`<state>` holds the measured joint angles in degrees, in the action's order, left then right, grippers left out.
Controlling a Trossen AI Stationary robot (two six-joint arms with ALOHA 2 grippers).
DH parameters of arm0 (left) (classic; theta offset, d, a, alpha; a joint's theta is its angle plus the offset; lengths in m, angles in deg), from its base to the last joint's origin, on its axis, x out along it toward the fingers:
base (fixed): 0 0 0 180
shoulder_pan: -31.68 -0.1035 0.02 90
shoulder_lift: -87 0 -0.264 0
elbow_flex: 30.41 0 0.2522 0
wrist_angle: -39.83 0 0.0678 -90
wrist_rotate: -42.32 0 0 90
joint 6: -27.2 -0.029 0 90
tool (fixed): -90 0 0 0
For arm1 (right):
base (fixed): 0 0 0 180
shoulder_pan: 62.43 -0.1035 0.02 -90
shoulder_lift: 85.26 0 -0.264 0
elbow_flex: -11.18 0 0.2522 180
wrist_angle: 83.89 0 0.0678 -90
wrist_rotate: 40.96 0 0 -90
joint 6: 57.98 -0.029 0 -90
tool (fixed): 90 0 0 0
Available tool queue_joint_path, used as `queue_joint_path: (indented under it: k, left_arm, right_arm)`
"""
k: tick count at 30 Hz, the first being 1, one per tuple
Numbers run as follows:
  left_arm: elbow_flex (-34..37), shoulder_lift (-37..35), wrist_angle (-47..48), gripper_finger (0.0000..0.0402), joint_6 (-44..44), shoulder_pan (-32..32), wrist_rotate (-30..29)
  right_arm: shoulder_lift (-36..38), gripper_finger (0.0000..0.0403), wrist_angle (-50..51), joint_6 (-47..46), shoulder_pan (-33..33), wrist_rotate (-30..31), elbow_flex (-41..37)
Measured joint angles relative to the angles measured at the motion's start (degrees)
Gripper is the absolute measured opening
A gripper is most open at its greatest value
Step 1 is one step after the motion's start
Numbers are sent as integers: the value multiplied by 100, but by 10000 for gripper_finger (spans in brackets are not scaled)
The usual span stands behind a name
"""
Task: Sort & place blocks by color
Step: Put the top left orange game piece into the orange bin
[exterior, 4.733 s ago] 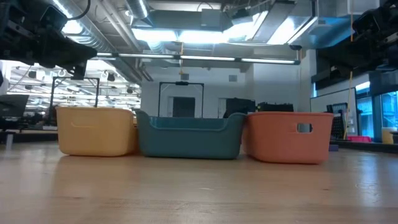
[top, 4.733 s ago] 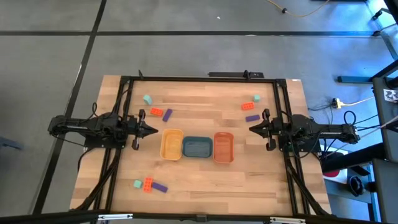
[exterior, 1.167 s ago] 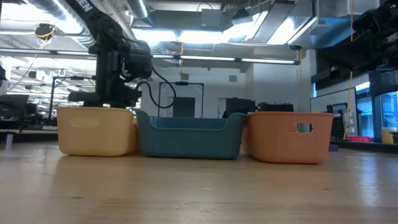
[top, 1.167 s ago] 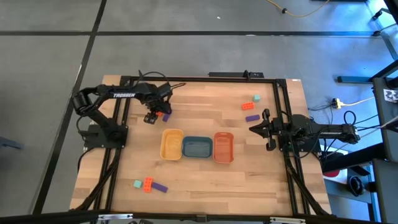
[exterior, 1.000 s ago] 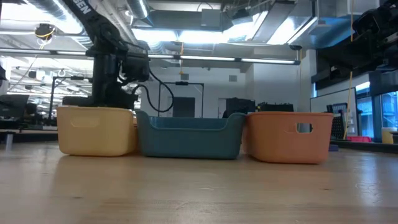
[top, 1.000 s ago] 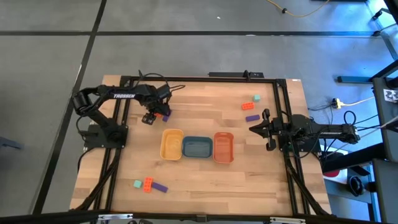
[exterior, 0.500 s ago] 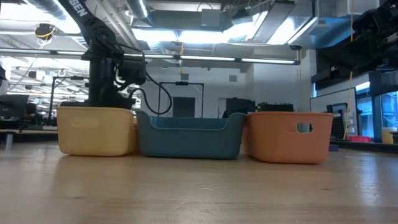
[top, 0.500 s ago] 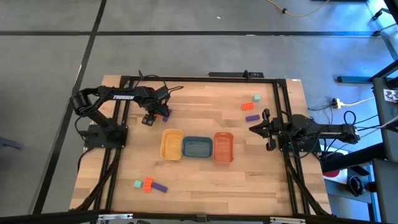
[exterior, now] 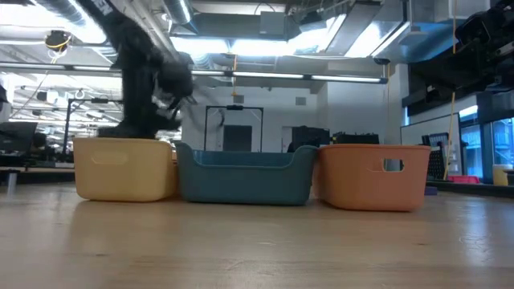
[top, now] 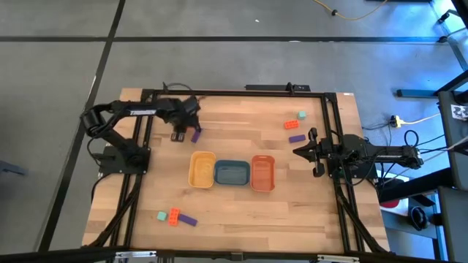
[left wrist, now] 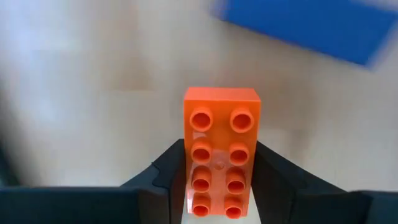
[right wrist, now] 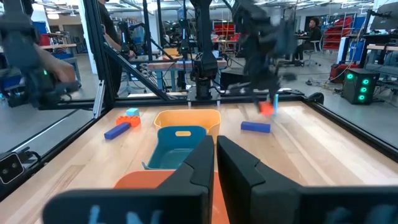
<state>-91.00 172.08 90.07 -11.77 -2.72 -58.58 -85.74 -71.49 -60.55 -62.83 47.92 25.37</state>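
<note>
My left gripper (top: 178,136) is near the table's far left and is shut on an orange-red brick (left wrist: 222,149). The arm hides that brick in the high view. In the right wrist view the brick (right wrist: 267,107) hangs above the wood, with a purple bar (right wrist: 255,127) lying flat below it. That purple bar (top: 195,135) lies beside the gripper. A mint cube (top: 301,115), brick (top: 290,124) and bar (top: 296,138) lie at the far right. Another such trio (top: 174,216) lies at the near left. My right gripper (top: 298,151) waits shut at the right side. My left gripper pinches the orange-red brick between its two fingers (left wrist: 171,169), one on each long side (left wrist: 186,180), at the end nearer the wrist. The fingers lie along the brick. Its studded top faces the wrist camera. It is lifted clear of the table.
Three trays stand side by side at the table's middle: yellow (top: 202,169), blue (top: 232,172) and orange (top: 262,172). Black frame rails (top: 234,92) run along the far edge and both sides. Bare wood lies between the trays and the near edge.
My left gripper sank onto the orange-red brick beside the purple bar, then started upward, blurred with motion. The brick no longer shows at its place on the table. The purple bar has stayed where it was.
</note>
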Motion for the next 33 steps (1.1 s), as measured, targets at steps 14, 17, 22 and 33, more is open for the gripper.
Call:
queue_joint_path:
  k: [14,17,22,33]
  left_arm:
    - [-798,-2440,-2761,130,4720,532,1692]
    - [-268,-2810,-3859,130,5500,1250,1258]
    - [632,-2953,-5274,130,6126,2650,153]
    - [966,-2844,-5866,130,6105,3530,-806]
  right_arm:
    - [1,24,0,2,-1,0,0]
    - [1,24,0,0,-1,0,0]
    - [1,24,0,1,0,0,0]
    - [-1,24,-3,0,-1,0,0]
